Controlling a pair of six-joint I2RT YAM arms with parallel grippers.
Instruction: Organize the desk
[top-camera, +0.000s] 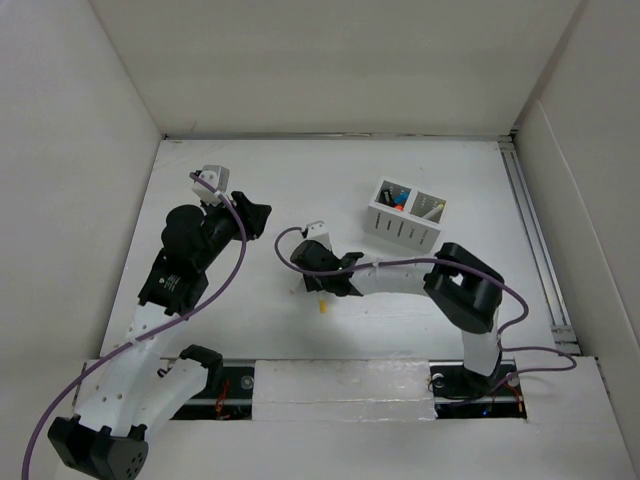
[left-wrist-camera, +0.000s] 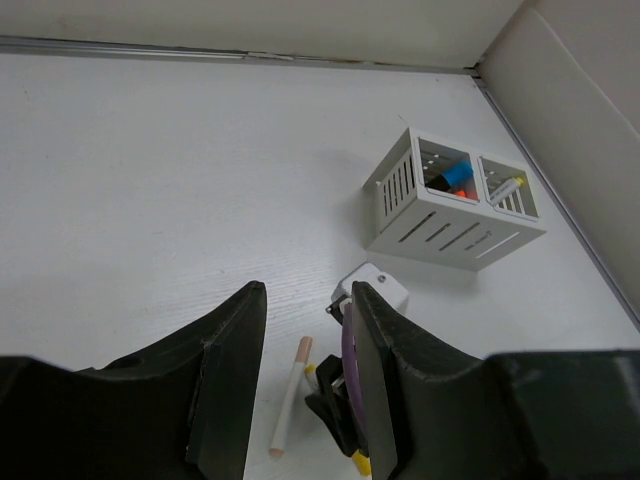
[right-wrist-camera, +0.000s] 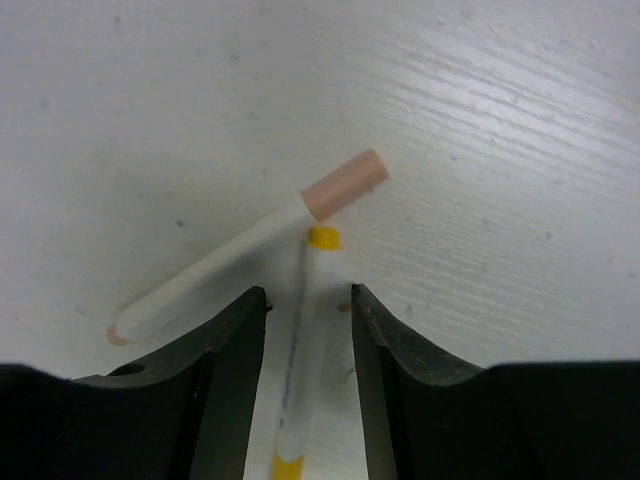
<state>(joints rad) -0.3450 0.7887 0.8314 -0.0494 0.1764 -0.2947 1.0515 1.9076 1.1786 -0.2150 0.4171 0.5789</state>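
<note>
Presently, items as they are lying:

1. Table (top-camera: 300, 190): white, matte, walled on three sides. It is carrying everything listed below and is filling most of the overhead view.

2. Organizer (top-camera: 403, 228): a white slotted box with two compartments. It is standing upright in the right half of the table, nearer the far edge than the near one. One compartment is holding blue, orange and dark pieces. The other is holding a pale stick, probably a pen. Judged to be the destination for loose stationery.

3. Yellow-tipped pen (right-wrist-camera: 305, 350): it is lying flat near the middle of the table, toward the near edge, and pointing away from the right wrist camera.

4. Peach-capped pen (right-wrist-camera: 240, 255): it is lying flat at an angle, with its capped end touching the yellow tip and seemingly crossing over it. That contact is likely to drag this pen along if the other is lifted carelessly.

5. Right pincer (right-wrist-camera: 306, 300): its jaws are standing moderately apart and gripping nothing. It is sitting low over the table and straddling the yellow-tipped pen's barrel with a gap on each side, evidently so that closing will catch that pen alone.

6. Left pincer (left-wrist-camera: 307, 300): its jaws are parted and it is carrying nothing. It is hovering high over the left half of the table and looking toward the organizer, apparently parked clear of the working arm.
</note>
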